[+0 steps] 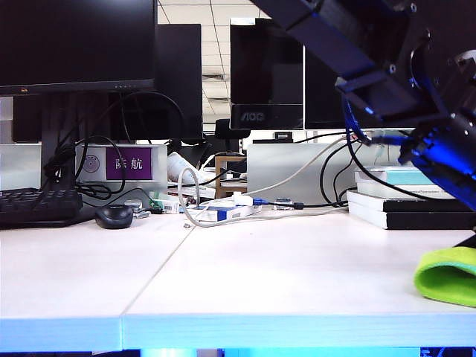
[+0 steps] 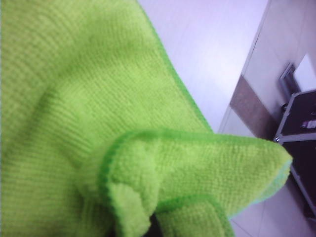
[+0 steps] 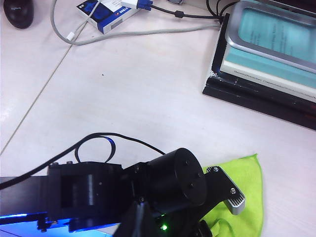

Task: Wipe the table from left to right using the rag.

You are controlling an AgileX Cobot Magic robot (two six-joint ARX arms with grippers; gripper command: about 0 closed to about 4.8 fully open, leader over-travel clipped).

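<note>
The lime-green rag (image 1: 450,277) lies bunched at the far right of the white table (image 1: 260,268), close to its front edge. In the left wrist view the rag (image 2: 98,108) fills most of the picture, with a fold gathered up around my left gripper (image 2: 155,228), which is shut on it; the fingers are buried in cloth. The right wrist view shows the left arm's dark wrist (image 3: 173,182) sitting over the rag (image 3: 244,197). My right gripper (image 3: 140,222) shows as a dark pointed shape, shut and empty, at the bottom edge of that view, in front of the left arm.
A stack of books (image 1: 409,204) stands behind the rag. Further left at the back are cables (image 1: 223,208), a mouse (image 1: 114,216) and a keyboard (image 1: 37,204), with monitors beyond. The table's right edge drops to the floor, where a black case (image 2: 301,128) stands.
</note>
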